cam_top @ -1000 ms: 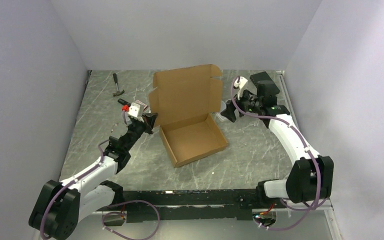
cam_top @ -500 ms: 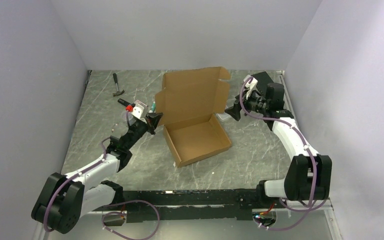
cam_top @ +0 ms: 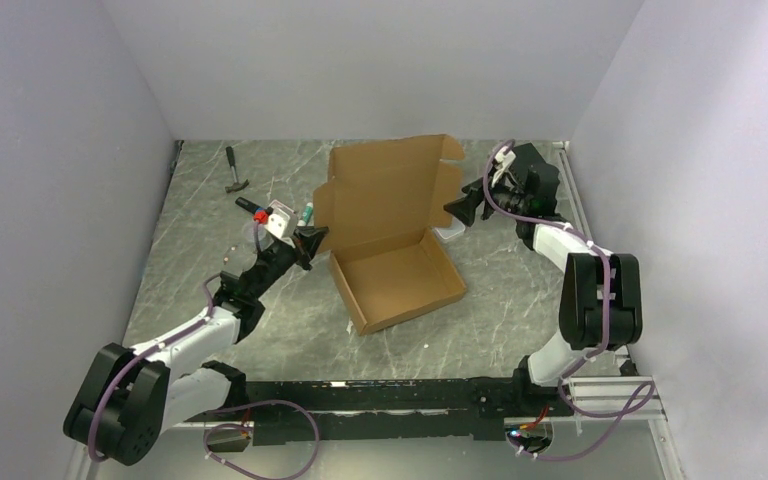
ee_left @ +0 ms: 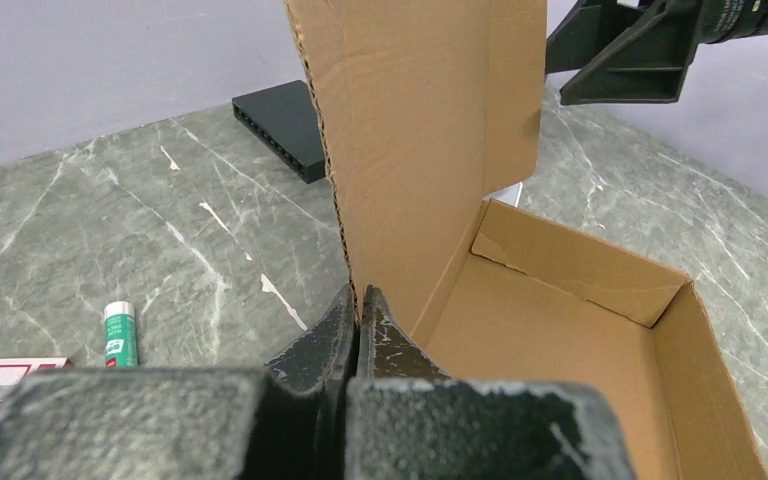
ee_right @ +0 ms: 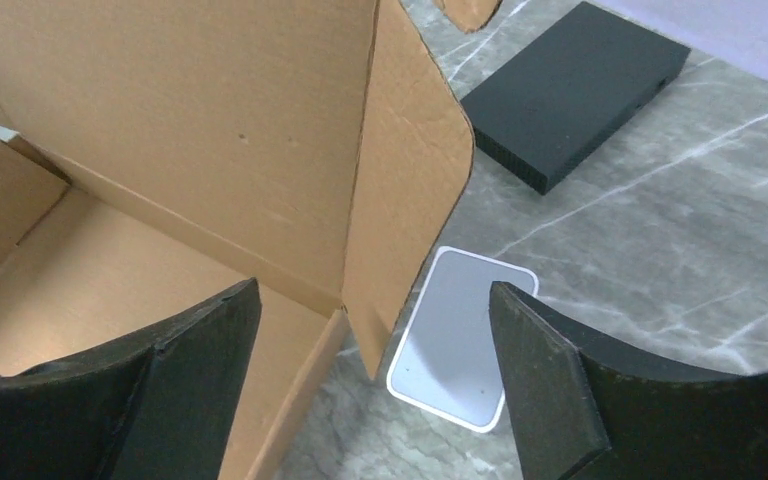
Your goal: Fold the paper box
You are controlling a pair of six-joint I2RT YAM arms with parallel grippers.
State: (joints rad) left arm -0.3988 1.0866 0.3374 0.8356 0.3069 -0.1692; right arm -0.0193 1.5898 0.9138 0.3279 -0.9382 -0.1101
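Note:
The paper box (cam_top: 396,277) is brown cardboard, its shallow tray on the table and its wide lid (cam_top: 388,190) standing upright behind it. My left gripper (cam_top: 312,240) is shut on the lid's left side flap; in the left wrist view the jaws (ee_left: 360,300) pinch the corrugated edge of the flap (ee_left: 410,130). My right gripper (cam_top: 458,210) is open at the lid's right side. In the right wrist view its fingers (ee_right: 372,297) straddle the rounded right flap (ee_right: 410,190) without touching it.
A small white case (ee_right: 465,345) lies on the table just right of the box, under the right gripper. A black slab (ee_right: 575,90) sits at the back right. A hammer (cam_top: 235,172), a red-and-white item (cam_top: 265,212) and a white-capped green tube (ee_left: 120,335) lie at the left.
The box and its lid have shifted a little right with my left gripper holding the flap. My right gripper swung in around the lid's right flap, its arm folding back.

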